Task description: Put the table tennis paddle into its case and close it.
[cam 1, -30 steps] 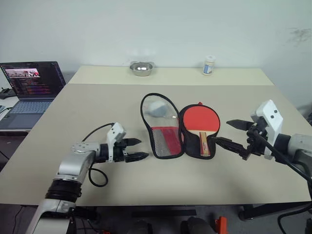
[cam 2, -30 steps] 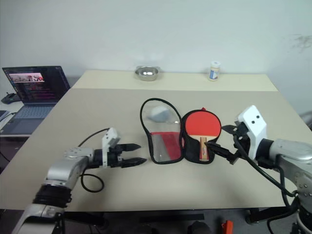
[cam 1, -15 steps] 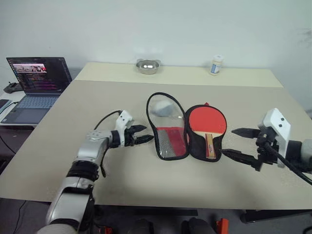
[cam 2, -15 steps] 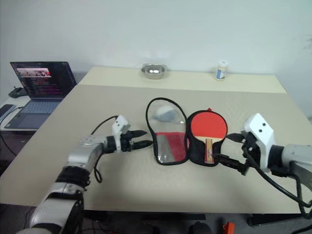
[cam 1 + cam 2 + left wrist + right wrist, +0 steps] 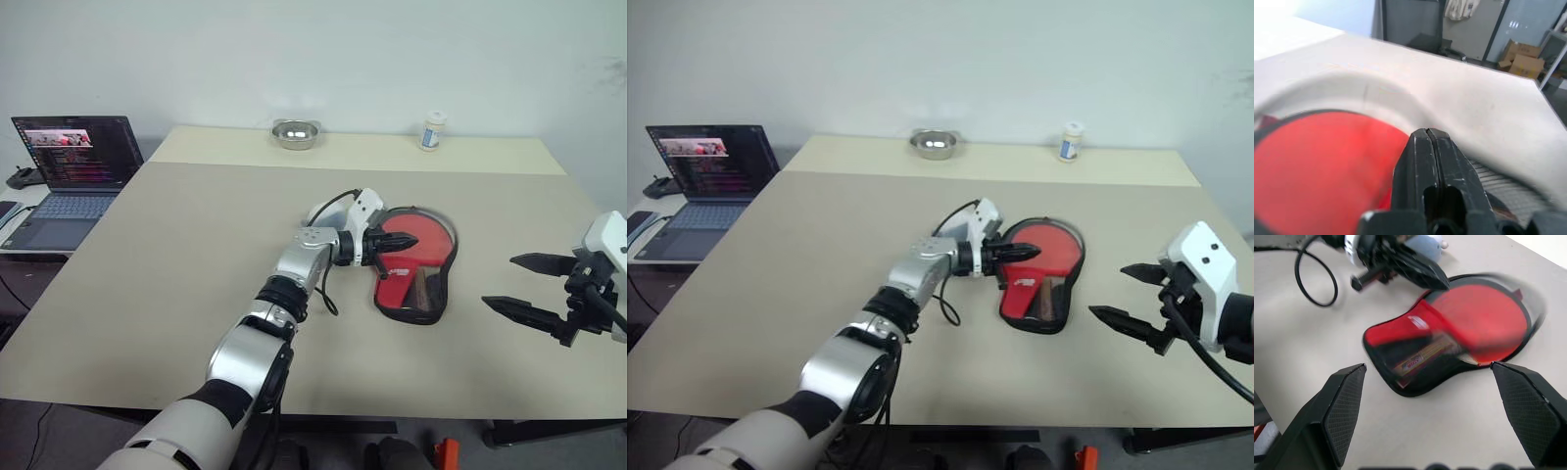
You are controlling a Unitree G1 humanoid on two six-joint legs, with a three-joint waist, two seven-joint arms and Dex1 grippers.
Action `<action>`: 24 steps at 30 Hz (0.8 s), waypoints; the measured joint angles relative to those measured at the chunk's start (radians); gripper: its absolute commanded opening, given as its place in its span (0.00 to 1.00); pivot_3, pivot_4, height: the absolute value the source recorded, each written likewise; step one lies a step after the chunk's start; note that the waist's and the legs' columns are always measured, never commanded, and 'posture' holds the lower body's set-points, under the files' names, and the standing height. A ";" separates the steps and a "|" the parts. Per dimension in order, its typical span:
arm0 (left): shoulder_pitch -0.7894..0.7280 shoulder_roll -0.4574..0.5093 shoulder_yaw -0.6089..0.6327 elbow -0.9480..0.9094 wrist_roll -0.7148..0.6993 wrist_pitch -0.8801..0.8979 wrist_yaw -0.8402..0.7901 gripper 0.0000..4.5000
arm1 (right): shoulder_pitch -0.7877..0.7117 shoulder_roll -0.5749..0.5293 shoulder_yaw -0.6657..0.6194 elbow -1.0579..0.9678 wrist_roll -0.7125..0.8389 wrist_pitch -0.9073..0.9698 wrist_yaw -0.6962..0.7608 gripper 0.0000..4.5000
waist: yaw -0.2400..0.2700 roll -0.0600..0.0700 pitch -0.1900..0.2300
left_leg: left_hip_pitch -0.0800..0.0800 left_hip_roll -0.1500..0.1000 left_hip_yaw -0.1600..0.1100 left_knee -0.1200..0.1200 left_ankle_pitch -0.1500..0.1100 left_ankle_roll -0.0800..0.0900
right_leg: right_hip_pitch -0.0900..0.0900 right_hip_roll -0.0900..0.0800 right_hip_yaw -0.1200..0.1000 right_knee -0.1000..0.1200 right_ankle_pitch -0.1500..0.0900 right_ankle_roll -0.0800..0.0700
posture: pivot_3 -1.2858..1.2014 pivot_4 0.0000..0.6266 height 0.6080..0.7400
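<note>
Lying on the table (image 5: 176,255), the case (image 5: 416,284) hides most of the table tennis paddle (image 5: 1422,355); its handle shows blurred through the mesh pocket. Left gripper (image 5: 409,241): pinched together over the case, grasp indeterminate. Right gripper (image 5: 524,284): spread wide, empty, near the case.

The left arm reaches forward and across toward the robot's right, its gripper (image 5: 404,241) pointing sideways and nearly level with the two black fingers pressed together, while the right gripper (image 5: 522,285) hangs out to the right with its fingers spread wide, pointing back toward the left.
</note>
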 measured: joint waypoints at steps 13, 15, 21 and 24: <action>0.170 0.185 0.024 -0.222 -0.031 0.044 -0.165 0.00 | -0.199 0.258 0.374 0.279 -0.162 -0.083 -0.272 1.00 | -0.010 0.001 -0.001 | 0.001 0.001 0.002 0.001 0.001 -0.001 | -0.001 0.000 0.002 0.004 0.003 -0.005 | 0.52 0.24 1.00; 0.199 0.209 0.026 -0.288 -0.049 0.083 -0.185 0.00 | -0.208 0.277 0.423 0.328 -0.195 -0.102 -0.286 1.00 | -0.005 0.001 0.000 | 0.000 0.001 0.002 0.001 0.001 -0.001 | -0.001 0.000 0.001 0.004 0.003 -0.005 | 0.52 0.24 1.00; 0.322 0.344 0.042 -0.586 -0.149 0.280 -0.256 0.00 | -0.294 0.377 0.542 0.568 -0.322 -0.206 -0.311 1.00 | -0.005 0.001 -0.001 | 0.000 0.000 0.003 0.003 0.001 -0.001 | -0.001 -0.001 0.002 0.004 0.003 -0.005 | 0.52 0.24 1.00; 0.337 0.367 0.045 -0.631 -0.161 0.318 -0.249 0.00 | -0.314 0.404 0.569 0.650 -0.358 -0.239 -0.308 1.00 | -0.001 0.002 -0.001 | 0.000 0.000 0.002 0.005 0.001 -0.001 | -0.001 -0.001 0.001 0.005 0.003 -0.005 | 0.52 0.24 1.00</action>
